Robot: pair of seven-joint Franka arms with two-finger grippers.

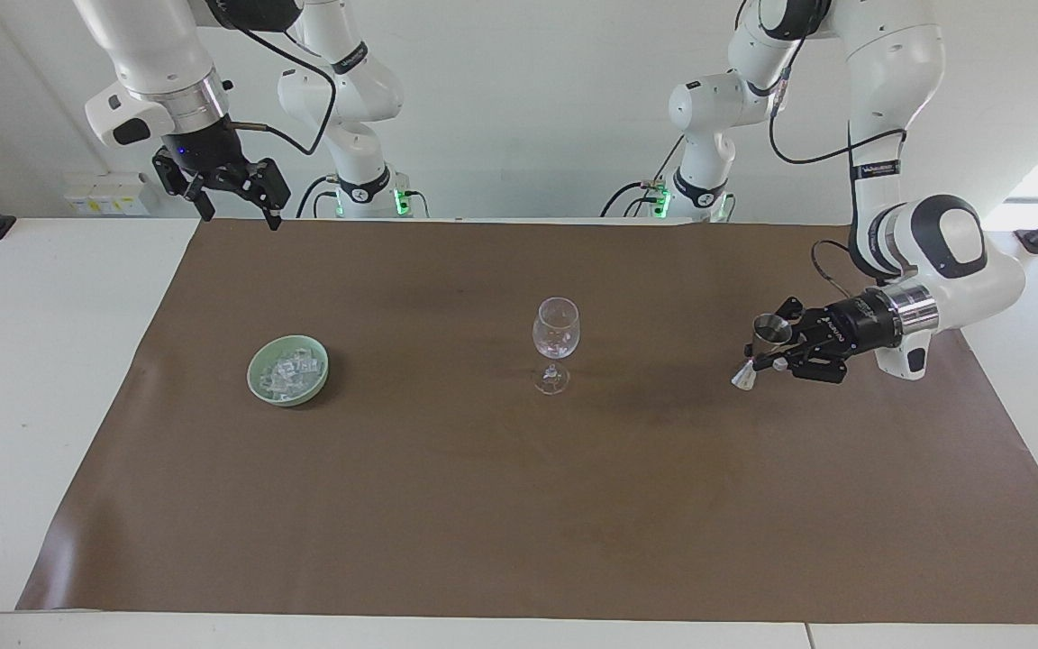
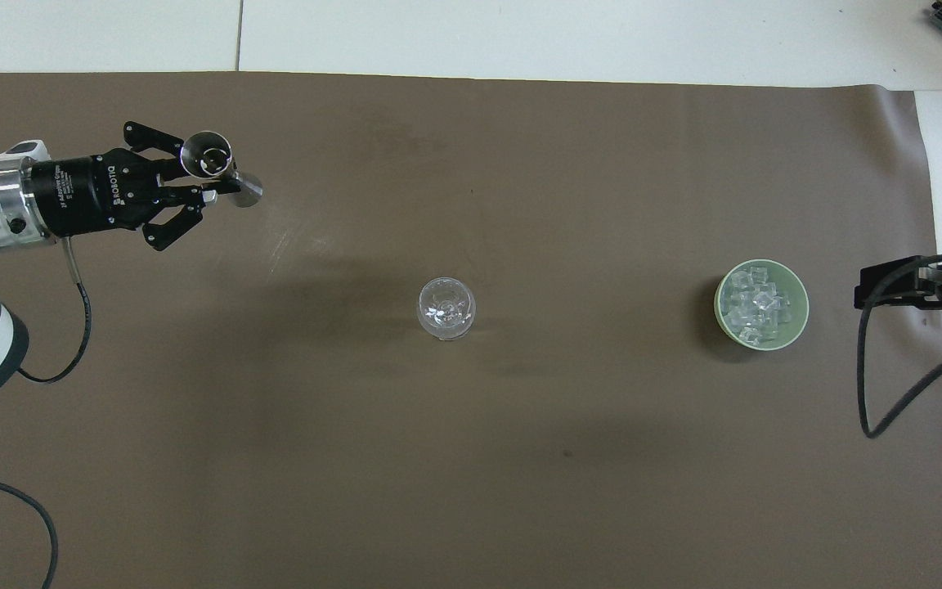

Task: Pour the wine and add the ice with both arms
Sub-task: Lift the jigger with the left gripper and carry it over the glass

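"ROBOTIQ" on left gripper (image 2: 208,186)

One wine glass (image 1: 555,330); one green bowl (image 1: 288,370); one heap of ice (image 1: 290,373), cubes too many and too small to count; one metal jigger (image 1: 760,347); one brown mat (image 1: 483,505); two arms, each with one claw: left claw (image 1: 776,353), right claw (image 1: 235,203).
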